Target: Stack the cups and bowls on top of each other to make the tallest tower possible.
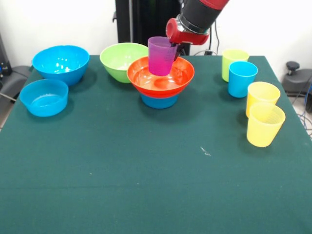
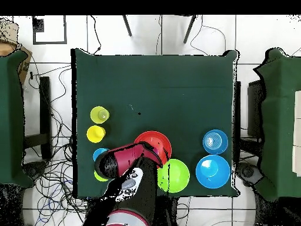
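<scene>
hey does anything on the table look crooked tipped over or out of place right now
Mostly tidy. The purple cup is held over the orange bowl and looks slightly tilted, with the pincer at its rim. The orange bowl rests evenly on a small blue bowl. Nothing looks spilled, toppled or damaged.
</scene>
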`<move>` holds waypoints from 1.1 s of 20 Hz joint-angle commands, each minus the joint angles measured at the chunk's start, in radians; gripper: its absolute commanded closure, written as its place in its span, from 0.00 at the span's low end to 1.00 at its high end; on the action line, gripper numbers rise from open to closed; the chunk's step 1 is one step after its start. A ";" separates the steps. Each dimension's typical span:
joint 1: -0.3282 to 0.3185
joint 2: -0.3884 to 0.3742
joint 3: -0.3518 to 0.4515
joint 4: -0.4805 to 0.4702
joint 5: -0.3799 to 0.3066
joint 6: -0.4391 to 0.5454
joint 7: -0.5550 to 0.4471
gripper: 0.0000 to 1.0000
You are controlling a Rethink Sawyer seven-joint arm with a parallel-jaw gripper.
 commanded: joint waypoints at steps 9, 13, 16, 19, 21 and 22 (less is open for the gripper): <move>0.005 0.069 0.051 -0.099 0.009 -0.027 0.147 1.00; 0.012 0.093 0.047 -0.124 0.016 -0.023 0.160 1.00; 0.015 0.108 0.043 -0.134 0.016 -0.032 0.166 1.00; 0.016 0.110 0.041 -0.130 0.017 -0.037 0.165 1.00; 0.018 0.111 0.039 -0.130 0.016 -0.041 0.167 1.00; 0.020 0.112 0.036 -0.130 0.015 -0.042 0.168 1.00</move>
